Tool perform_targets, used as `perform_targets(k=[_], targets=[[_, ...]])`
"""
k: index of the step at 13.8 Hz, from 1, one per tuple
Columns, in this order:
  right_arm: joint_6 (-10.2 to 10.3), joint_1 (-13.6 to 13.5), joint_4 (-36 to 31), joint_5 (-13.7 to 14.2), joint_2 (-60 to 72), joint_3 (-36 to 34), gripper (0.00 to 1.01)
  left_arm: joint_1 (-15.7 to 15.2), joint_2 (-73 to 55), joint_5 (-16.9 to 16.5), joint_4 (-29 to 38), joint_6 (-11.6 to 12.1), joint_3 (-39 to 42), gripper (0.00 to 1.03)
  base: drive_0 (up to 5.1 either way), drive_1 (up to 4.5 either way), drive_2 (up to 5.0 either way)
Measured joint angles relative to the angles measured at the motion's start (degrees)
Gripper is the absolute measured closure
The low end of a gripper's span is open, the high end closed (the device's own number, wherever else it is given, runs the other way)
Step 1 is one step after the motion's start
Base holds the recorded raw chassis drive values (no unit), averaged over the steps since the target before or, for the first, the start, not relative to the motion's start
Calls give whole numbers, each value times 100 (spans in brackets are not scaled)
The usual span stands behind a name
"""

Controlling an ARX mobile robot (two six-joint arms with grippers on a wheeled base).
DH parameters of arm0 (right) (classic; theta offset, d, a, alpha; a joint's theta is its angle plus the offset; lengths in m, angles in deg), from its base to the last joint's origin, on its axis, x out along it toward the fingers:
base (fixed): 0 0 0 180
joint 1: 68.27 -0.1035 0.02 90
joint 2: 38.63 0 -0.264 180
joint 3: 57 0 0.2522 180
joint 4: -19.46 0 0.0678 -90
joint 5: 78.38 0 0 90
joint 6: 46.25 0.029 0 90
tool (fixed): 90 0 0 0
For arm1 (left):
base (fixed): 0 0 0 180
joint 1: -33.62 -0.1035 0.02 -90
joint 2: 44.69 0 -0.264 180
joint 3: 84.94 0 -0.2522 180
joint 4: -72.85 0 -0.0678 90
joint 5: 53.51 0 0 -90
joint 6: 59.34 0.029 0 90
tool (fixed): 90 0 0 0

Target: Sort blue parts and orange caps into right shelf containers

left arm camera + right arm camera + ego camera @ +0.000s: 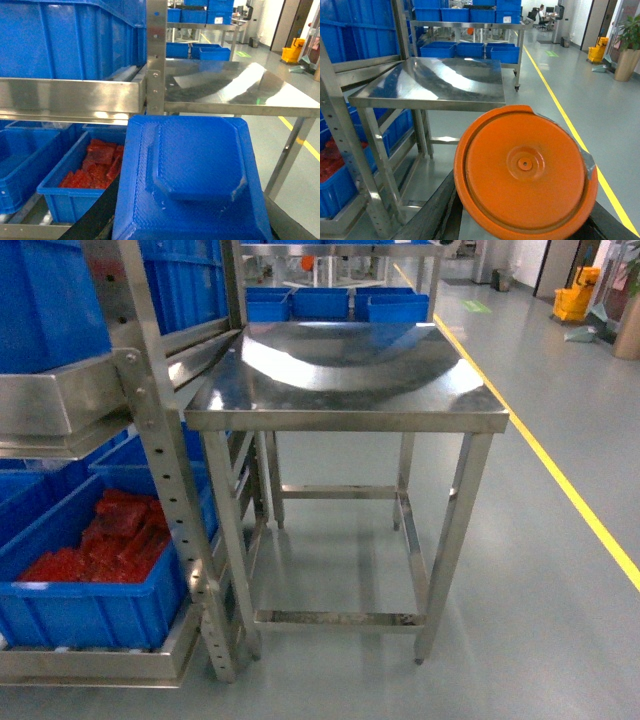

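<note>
Up close in the right wrist view, an orange cap [525,167], a round, glossy disc with a raised rim, fills the lower frame; it looks light, rigid and slippery, best pinched across its rim. In the left wrist view, a blue part [192,175], a ribbed, stepped plastic block, sits likewise; it seems stiff and light, its edges offering purchase. Neither pincer shows fully, but both are partly open, most likely closed on these things. Ahead stands a bare steel desk [345,420]; blue crates [90,600] fill the shelf beside its left edge.
</note>
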Motion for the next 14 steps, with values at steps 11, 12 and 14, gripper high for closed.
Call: perform_targets(k=[11,12,14], targets=[[0,0,-20,-2,-2,0,57,0,2,-4,2,0,0,60,-505,241,241],[0,0,-2,-2,2,0,57,0,2,-2,4,0,0,60,-515,230,230],[0,0,-4,0,0,0,57,0,2,4,11,0,0,60,-506,240,240]])
